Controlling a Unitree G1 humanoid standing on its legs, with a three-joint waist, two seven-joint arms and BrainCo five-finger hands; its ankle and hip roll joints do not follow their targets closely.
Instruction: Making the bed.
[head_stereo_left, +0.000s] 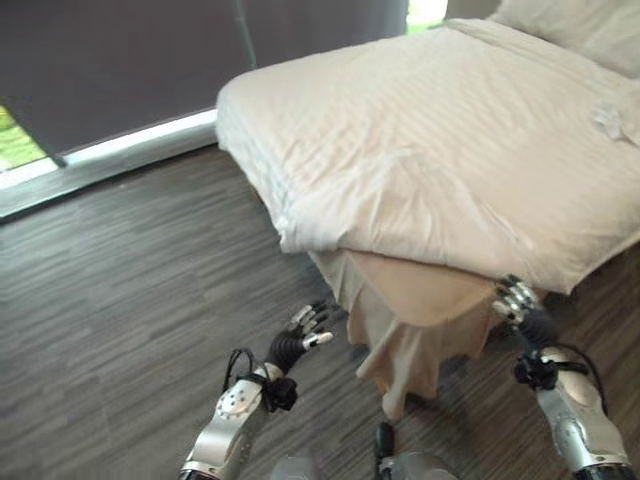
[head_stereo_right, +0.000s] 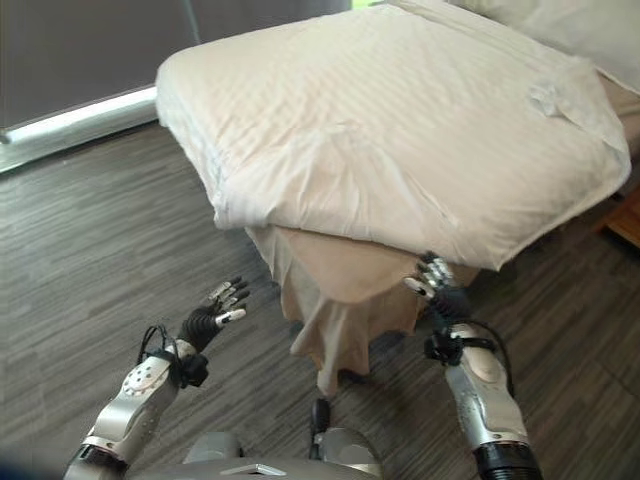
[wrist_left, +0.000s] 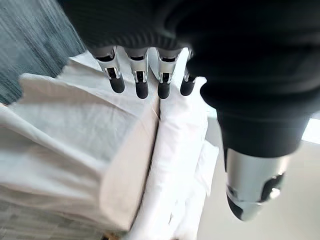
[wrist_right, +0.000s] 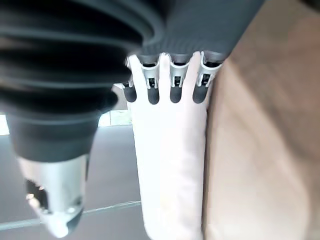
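My left hand (head_stereo_right: 213, 309) hovers fingers spread, off the bed's (head_stereo_right: 330, 270) corner; my right hand (head_stereo_right: 437, 280) reaches, fingers straight, just under the white duvet's (head_stereo_right: 400, 130) edge.

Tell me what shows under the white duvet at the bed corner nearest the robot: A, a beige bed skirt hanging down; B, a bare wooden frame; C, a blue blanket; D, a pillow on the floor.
A: below the edge of the duvet at the near corner, a beige bed skirt hangs in folds toward the floor, between the open left hand and the open right hand.
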